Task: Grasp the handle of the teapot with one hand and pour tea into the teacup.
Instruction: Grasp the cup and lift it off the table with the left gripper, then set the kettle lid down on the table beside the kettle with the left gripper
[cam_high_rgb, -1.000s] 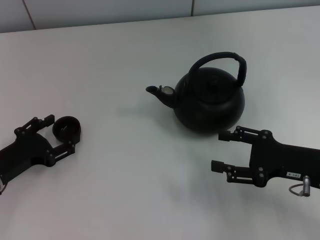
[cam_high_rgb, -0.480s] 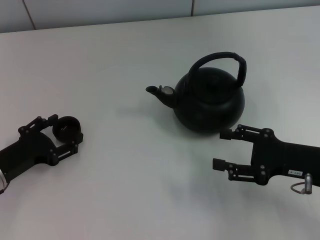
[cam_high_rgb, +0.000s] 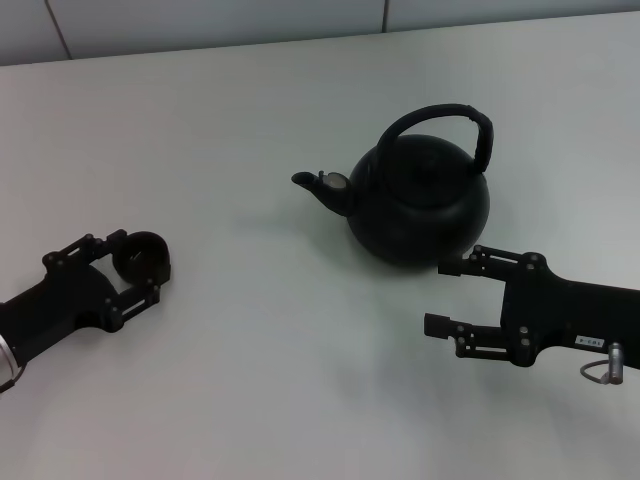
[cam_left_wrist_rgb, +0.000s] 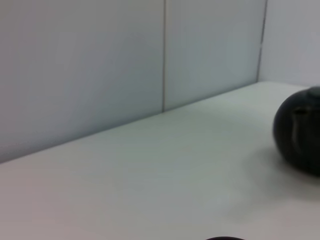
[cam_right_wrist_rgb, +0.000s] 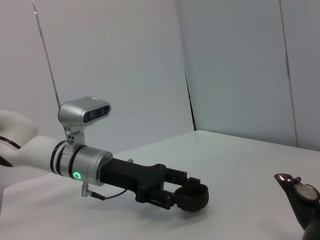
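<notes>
The matte-black teapot (cam_high_rgb: 420, 205) stands upright at the table's middle right, its arched handle (cam_high_rgb: 440, 115) over the lid and its spout (cam_high_rgb: 312, 182) pointing left. The tiny dark teacup (cam_high_rgb: 145, 256) sits at the left, held between the fingers of my left gripper (cam_high_rgb: 138, 265), low on the table. My right gripper (cam_high_rgb: 438, 297) is open and empty, just in front of the teapot's body, apart from the handle. The right wrist view shows the left gripper (cam_right_wrist_rgb: 187, 192) around the teacup (cam_right_wrist_rgb: 196, 197) and the spout tip (cam_right_wrist_rgb: 297, 192). The left wrist view shows the teapot's side (cam_left_wrist_rgb: 300, 130).
The white table (cam_high_rgb: 250, 380) runs back to a pale panelled wall (cam_high_rgb: 200, 20). Nothing else stands on it.
My left arm has turned and shifted slightly, carrying the teacup a little to the right. My right gripper has stayed where it was. The teapot has not moved.
</notes>
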